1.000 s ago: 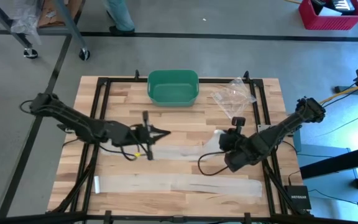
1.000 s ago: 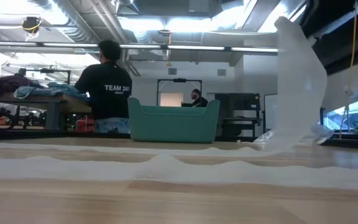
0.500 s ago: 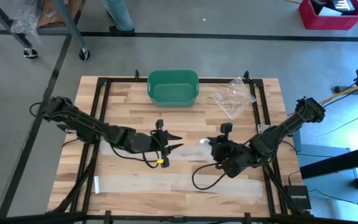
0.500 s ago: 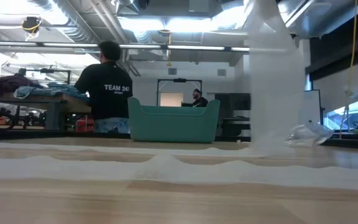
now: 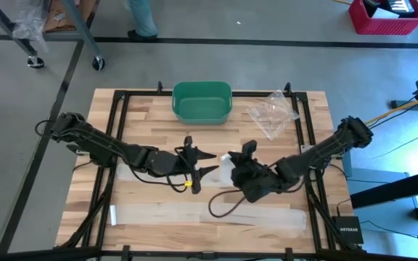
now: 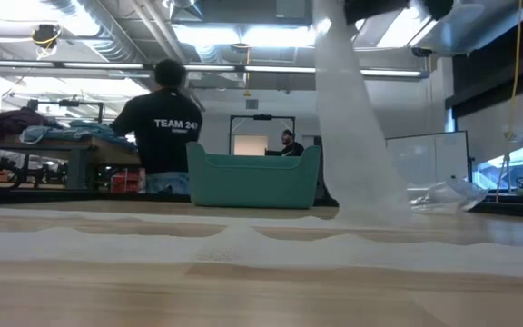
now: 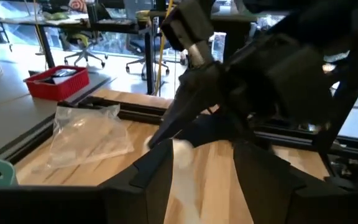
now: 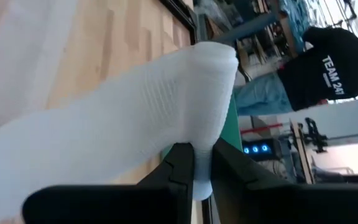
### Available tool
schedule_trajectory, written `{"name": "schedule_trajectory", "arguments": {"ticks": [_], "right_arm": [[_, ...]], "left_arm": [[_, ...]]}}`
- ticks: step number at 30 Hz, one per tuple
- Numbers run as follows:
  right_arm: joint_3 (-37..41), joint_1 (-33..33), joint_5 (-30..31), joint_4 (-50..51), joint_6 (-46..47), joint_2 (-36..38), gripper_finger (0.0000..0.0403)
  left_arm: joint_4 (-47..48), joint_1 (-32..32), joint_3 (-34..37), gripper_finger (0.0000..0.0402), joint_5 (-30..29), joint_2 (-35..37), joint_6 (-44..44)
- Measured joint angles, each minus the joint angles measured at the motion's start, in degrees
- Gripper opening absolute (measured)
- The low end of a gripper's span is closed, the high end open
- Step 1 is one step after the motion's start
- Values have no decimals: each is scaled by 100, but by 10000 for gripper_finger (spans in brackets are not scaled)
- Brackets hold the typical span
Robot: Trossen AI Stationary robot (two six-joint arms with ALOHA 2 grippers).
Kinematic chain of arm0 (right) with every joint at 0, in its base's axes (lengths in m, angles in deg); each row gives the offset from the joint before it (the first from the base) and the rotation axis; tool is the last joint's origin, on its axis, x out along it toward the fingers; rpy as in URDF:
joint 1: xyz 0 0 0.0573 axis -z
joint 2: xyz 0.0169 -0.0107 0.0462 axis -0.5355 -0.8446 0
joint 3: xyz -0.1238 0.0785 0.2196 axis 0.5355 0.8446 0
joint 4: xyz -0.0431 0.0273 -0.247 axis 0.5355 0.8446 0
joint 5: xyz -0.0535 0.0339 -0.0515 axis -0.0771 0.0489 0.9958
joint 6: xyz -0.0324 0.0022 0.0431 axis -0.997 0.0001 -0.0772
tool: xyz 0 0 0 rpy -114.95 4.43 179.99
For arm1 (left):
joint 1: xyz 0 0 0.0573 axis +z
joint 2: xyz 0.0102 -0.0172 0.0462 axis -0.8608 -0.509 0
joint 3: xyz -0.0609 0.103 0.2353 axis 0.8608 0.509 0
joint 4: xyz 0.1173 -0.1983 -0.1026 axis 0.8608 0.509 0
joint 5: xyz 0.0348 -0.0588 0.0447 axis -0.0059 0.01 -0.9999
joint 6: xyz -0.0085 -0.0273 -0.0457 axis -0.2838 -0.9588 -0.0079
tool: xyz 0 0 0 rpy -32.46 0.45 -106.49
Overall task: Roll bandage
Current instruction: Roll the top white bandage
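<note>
A white gauze bandage (image 5: 147, 176) lies as a long strip across the middle of the table. Its right end (image 6: 343, 118) is lifted high, and my right gripper (image 5: 229, 157) is shut on that end. My left gripper (image 5: 210, 162) stands open just to the left of it, pointing at the right gripper. A bit of the white bandage (image 7: 180, 154) shows between the left gripper's fingers (image 7: 157, 177) in the left wrist view. A second bandage strip (image 5: 209, 214) lies flat near the table's front edge. My right gripper pinches a folded-over part of the bandage's end (image 8: 202, 177) between its two fingers. The cloth bulges in a rounded loop (image 8: 213, 68) beyond the fingertips. Below the hold the bandage hangs slack (image 6: 352, 163), and its lower part lies on the table (image 6: 361, 216).
A green bin (image 5: 202, 101) stands at the table's far edge, with a clear plastic bag (image 5: 273, 113) to its right. A black frame (image 5: 122, 130) runs around the tabletop. A person in a dark shirt (image 6: 160, 127) stands beyond the table.
My right gripper has carried the bandage's end up and toward the table's left; the rest of the strip stays on the table. My left gripper has opened and moved toward the table's right, closer to the right gripper.
</note>
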Motion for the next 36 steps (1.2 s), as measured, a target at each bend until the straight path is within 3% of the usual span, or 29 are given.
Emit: {"name": "schedule_trajectory", "arguments": {"ticks": [16,32,36], "right_arm": [[-6,187,35,-155,-171,-270,41],[-24,187,-22,-614,-622,-268,41],[-26,187,-56,-650,-672,-268,41]], "left_arm": [[434,385,-4,162,-6,-247,-1092],[562,400,-2,162,28,-254,-1286],[579,400,-2,145,39,-254,-1282]]}}
